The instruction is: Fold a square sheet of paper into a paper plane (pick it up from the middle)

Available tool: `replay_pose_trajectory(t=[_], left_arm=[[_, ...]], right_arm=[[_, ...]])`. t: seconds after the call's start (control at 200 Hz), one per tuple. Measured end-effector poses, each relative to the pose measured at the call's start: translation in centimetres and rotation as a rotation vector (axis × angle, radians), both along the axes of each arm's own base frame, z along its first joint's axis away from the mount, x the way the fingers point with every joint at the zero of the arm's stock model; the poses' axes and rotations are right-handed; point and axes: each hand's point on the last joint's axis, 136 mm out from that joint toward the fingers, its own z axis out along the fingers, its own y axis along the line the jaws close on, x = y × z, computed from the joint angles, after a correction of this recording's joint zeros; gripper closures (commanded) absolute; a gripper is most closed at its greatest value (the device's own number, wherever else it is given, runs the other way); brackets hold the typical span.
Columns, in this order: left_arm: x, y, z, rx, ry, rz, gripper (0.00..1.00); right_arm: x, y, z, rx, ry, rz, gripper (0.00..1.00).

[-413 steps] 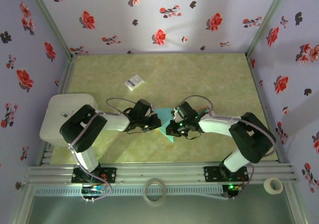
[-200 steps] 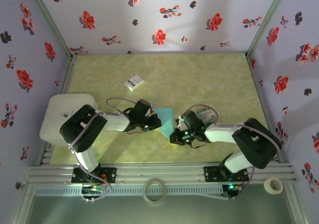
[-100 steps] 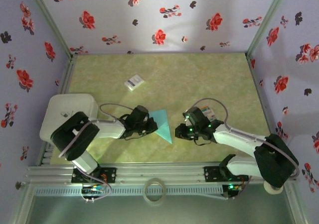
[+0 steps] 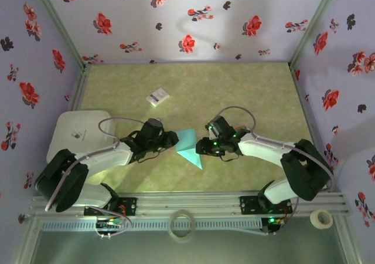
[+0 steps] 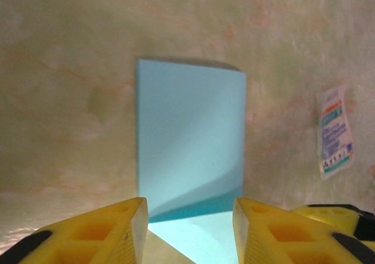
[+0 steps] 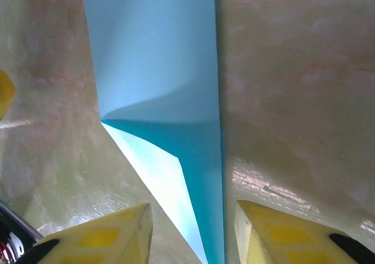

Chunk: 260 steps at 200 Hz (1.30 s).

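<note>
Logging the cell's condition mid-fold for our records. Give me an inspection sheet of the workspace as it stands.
Surface: green marbled tabletop, no spill seen.
Job's things: teal sheet of paper, partly folded, lying between the two grippers.
Clutter: small white card toward the far left; printed card beside the paper; white box at the left edge; tape roll and second tape roll on the front ledge.
Grippers: left gripper open; right gripper open; both facing the paper, neither clamping it.
Cables: looped cable over each arm, off the paper.
Surroundings: floral walls.
</note>
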Motion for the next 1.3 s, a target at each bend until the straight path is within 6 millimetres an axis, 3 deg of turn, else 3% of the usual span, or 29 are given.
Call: replay_pose_trajectory(t=[0.23,0.51,0.73,0.955,1.3], left_arm=[[-0.1,0.2,-0.9,-0.032,0.056,-0.039,0.57],[-0.2,-0.8,-2.0,-0.079,0.106,-0.081,0.57],[0.0,-1.0,-1.8,-0.11,0.107,-0.089,0.54],[0.1,-1.1,-1.9,-0.122,0.116,-0.09,0.41],[0.0,-1.6,-3.2,-0.131,0.156,-0.105,0.4]], right_arm=[[-0.1,0.5,-1.5,-0.012,0.041,0.028,0.73],[0.2,1.1,-1.2,0.005,0.03,0.051,0.89],[0.5,1.2,-0.5,0.027,0.018,0.048,0.92],[0.8,1.1,0.2,0.066,-0.002,0.043,0.91],[0.7,0.4,0.3,0.1,-0.015,0.026,0.91]])
